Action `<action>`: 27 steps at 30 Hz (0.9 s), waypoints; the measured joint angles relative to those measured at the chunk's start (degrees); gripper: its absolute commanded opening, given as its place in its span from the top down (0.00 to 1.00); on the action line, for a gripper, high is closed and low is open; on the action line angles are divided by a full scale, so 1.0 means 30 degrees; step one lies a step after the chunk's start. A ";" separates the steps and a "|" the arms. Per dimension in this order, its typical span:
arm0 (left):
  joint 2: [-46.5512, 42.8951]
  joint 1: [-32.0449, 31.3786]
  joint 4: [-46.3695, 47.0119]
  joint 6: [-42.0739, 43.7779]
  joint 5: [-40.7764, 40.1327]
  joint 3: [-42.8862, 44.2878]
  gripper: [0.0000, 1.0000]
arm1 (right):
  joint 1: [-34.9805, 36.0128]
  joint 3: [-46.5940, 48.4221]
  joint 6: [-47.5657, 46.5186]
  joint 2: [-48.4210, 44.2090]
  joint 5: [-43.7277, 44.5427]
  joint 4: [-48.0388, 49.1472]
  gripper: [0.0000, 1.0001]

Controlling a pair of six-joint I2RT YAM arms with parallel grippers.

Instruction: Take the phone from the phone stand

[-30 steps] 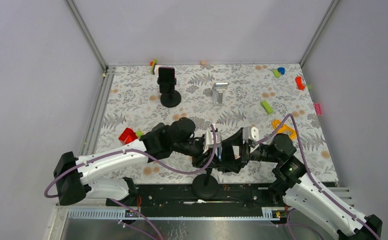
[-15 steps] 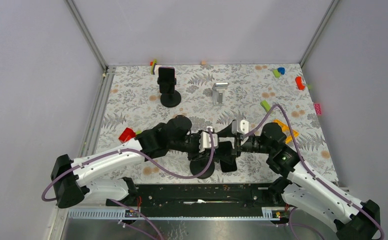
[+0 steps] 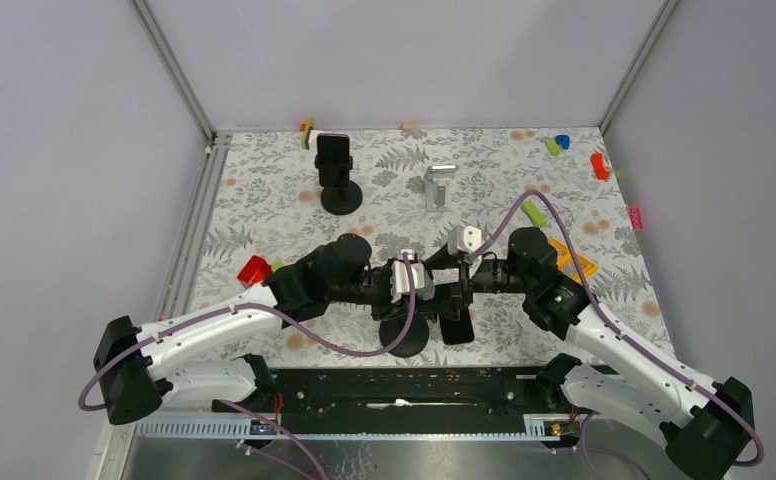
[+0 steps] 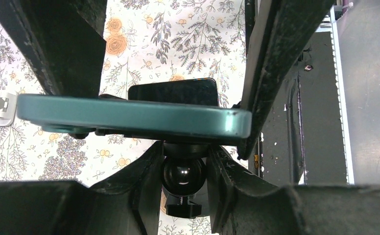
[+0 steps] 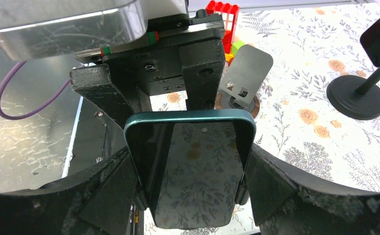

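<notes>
The phone [image 5: 193, 166], dark-screened with a teal rim, sits flat in the cradle of the black phone stand [image 3: 404, 338] near the table's front edge. My right gripper [image 5: 190, 183] is shut on the phone, one finger against each long side. In the left wrist view the phone [image 4: 129, 120] shows edge-on above the phone stand's ball joint [image 4: 183, 175]. My left gripper [image 4: 184, 164] is shut on that ball joint. In the top view both grippers meet over the stand, left gripper [image 3: 407, 285] and right gripper [image 3: 446, 290].
A second phone on a round-based black stand [image 3: 336, 170] is at the back left, with a silver stand [image 3: 439, 185] to its right. Loose bricks lie about: red [image 3: 255, 270], green [image 3: 533, 213], orange [image 3: 570, 255]. The black rail [image 3: 404, 385] runs along the near edge.
Both arms have moved away from the near edge, taking the stand and phone with them further onto the floral mat. Neither grip has changed.
</notes>
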 measured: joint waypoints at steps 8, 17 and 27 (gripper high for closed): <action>0.0007 0.0036 0.0000 -0.0073 0.0168 0.0000 1.00 | -0.0007 0.1333 -0.1268 0.0619 -0.0335 -0.2397 0.33; 0.0036 0.0036 0.0007 -0.0022 0.0284 0.0000 1.00 | -0.0036 0.1333 -0.1712 0.0576 -0.0605 -0.2521 0.21; 0.0095 -0.0015 0.0138 0.0248 0.0481 0.0000 1.00 | -0.0036 0.1443 -0.1596 0.0947 -0.1209 -0.3002 0.09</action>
